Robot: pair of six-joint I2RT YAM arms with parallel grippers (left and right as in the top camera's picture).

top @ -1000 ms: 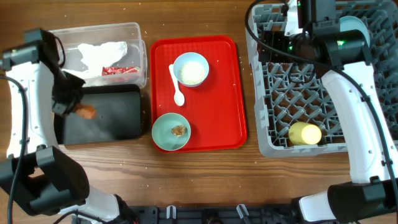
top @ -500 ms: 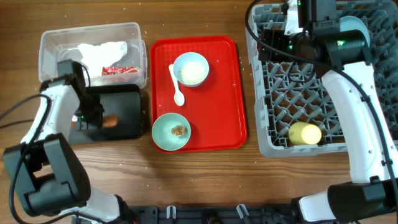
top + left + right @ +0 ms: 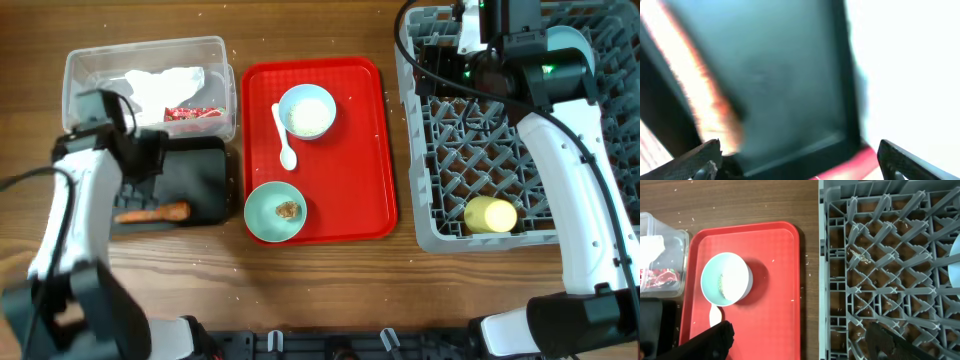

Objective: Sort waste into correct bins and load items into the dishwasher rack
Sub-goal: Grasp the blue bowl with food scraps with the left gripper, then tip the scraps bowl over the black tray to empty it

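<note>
While the left arm rises from the near left corner and bends over the black tub (image 3: 205,180), its wrist points to the right. The left gripper (image 3: 799,162) hangs above the tub with the fingers (image 3: 697,159) spread wide and empty, though the wrist view is much blurred. The orange-brown stick (image 3: 152,212) lies flat inside this tub, along its near side, not between the fingers. Farther away, the clear tub (image 3: 218,60) holds the crumpled napkin (image 3: 165,85) and the red wrapper (image 3: 192,113). On the red tray (image 3: 350,150) stand the white-lined bowl (image 3: 286,100) with rice (image 3: 308,118), the white spoon (image 3: 284,140) just beside it, and the teal bowl (image 3: 262,215) with a brown scrap (image 3: 288,210). The right arm stretches from the near right over the grey rack (image 3: 450,150); the right gripper (image 3: 800,342) hovers over its far left part, fingers apart and empty. The yellow cup (image 3: 490,214) lies in the rack's near part, the blue plate (image 3: 570,42) at its far side
</note>
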